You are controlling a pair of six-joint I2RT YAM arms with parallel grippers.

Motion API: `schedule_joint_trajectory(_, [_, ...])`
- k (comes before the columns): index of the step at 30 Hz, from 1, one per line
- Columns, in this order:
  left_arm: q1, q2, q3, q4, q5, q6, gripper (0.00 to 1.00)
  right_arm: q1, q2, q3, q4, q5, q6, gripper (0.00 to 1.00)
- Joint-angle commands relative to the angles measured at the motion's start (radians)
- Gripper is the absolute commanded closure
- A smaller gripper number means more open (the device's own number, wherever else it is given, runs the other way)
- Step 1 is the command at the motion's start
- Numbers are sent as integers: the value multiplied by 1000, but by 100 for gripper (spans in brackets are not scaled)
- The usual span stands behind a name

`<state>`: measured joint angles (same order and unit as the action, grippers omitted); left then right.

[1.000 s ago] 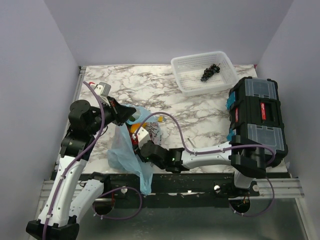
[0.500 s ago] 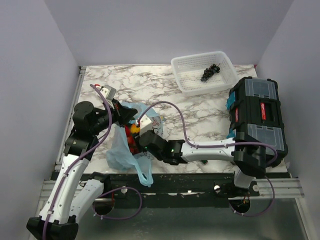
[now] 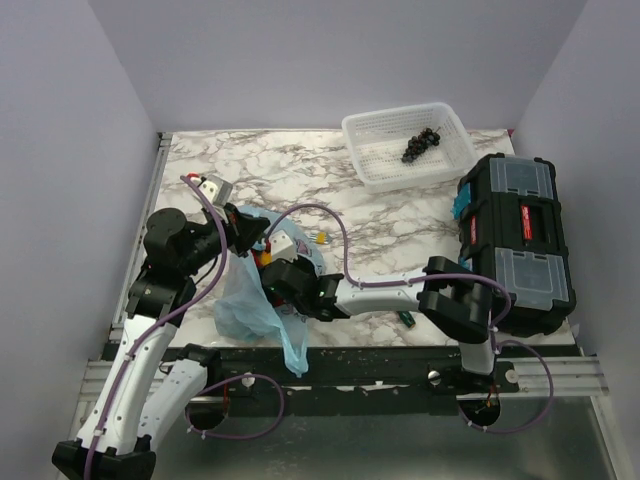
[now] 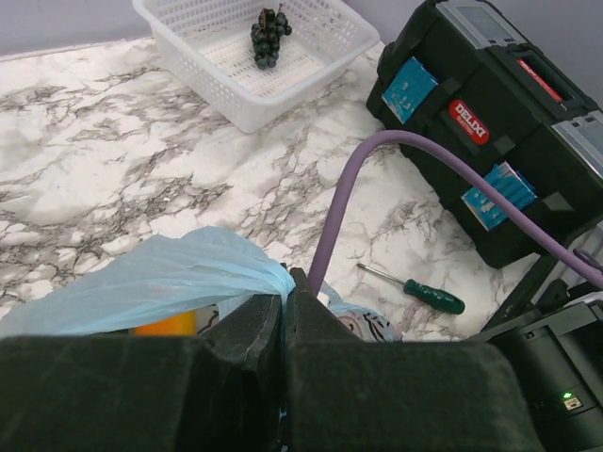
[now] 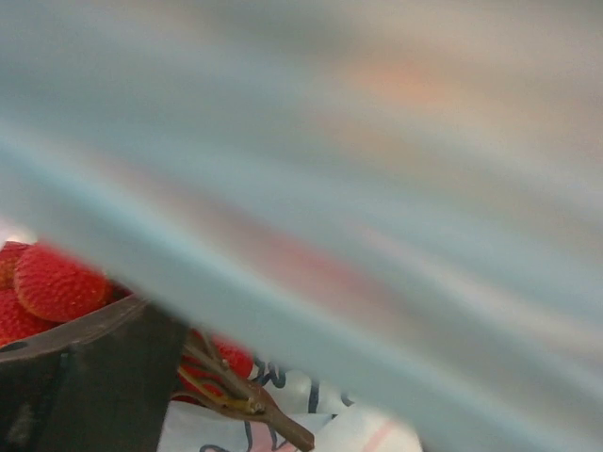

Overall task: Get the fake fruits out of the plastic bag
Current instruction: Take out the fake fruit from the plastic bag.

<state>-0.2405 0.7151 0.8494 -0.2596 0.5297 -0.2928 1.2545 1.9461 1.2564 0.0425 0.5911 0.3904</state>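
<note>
The plastic bag [image 3: 243, 303], thin light blue with dark print, lies at the table's near left. My left gripper [image 3: 251, 229] is shut on its upper rim, and in the left wrist view the blue film [image 4: 170, 273] is pinched between the closed jaws [image 4: 283, 294]. My right gripper [image 3: 268, 272] reaches into the bag's mouth. In the right wrist view one dark finger [image 5: 85, 372] sits far left and blurred bag film hides the other. Red bumpy fake fruits [image 5: 52, 282] on a brown stem [image 5: 247, 405] lie beside that finger. An orange fruit [image 4: 166, 326] shows through the film.
A white lattice basket [image 3: 452, 160] with a dark grape bunch [image 3: 420, 143] stands at the back right. A black toolbox [image 3: 515, 235] fills the right edge. A green-handled screwdriver [image 4: 426, 293] and a tiny yellow bit [image 3: 320, 238] lie right of the bag.
My right gripper has moved slightly toward the table's back, into the bag's mouth and its jaws have spread. The left gripper has kept its hold on the rim, shifted slightly.
</note>
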Motion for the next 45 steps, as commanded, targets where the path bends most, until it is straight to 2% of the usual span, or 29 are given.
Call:
schedule_joint_trajectory(1, [-12,-16,-14,-11,-37,27,100,-5,46,22,-28,50,17,5])
schedule_joint_trajectory(13, [-19,-20,-38,5,-42,15,100,-21,138,34,-1,42,24,9])
schedule_joint_trajectory(15, [-19,-26,-44,13,-42,16,100,-25,148,41,-3,42,15,13])
schedule_joint_trajectory(23, [-19,-31,-59,23,-74,18,100,-26,146,32,6,16,-2,41])
schedule_joint_trajectory(25, [-19,-25,-52,11,-79,18,100,-27,123,14,21,1,5,50])
schedule_joint_trajectory(31, [-19,-26,-54,6,-104,26,100,-27,-5,-33,54,-61,-2,67])
schedule_joint_trajectory(36, [-16,-31,-61,14,-104,26,100,-27,-119,-53,67,-104,-3,76])
schedule_joint_trajectory(45, [-18,-36,-61,18,-106,27,100,-26,-266,-137,112,-173,17,80])
